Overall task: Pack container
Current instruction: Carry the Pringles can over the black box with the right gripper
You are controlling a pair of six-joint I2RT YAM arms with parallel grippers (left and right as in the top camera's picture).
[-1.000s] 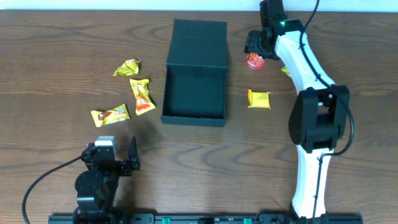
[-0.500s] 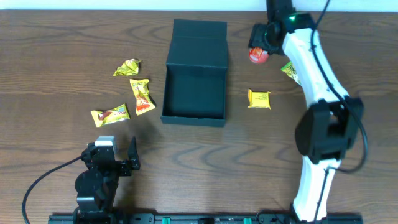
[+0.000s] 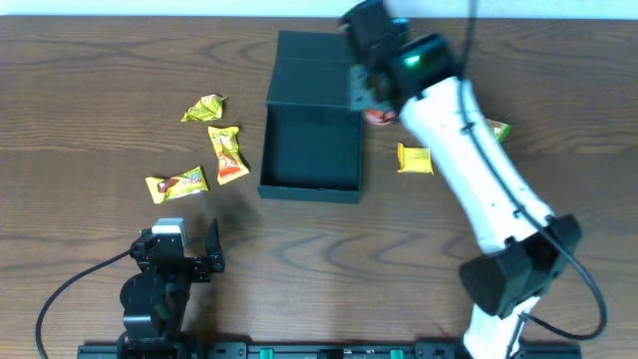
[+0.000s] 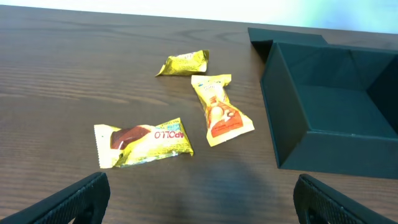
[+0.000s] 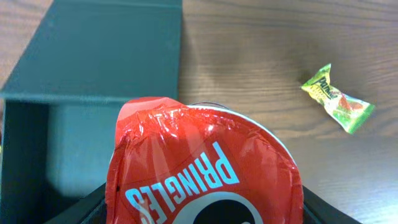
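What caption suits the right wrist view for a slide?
Right hand holds a red Pringles can beside the open dark container; green snack packet nearby.

Red can [image 3: 379,117] mostly hidden under right arm [image 3: 469,170] overhead; btm cut off in R wrist view.

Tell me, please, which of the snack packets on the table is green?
The packet farthest right of the container; it alone is green with a red patch, where the rest are yellow or orange.
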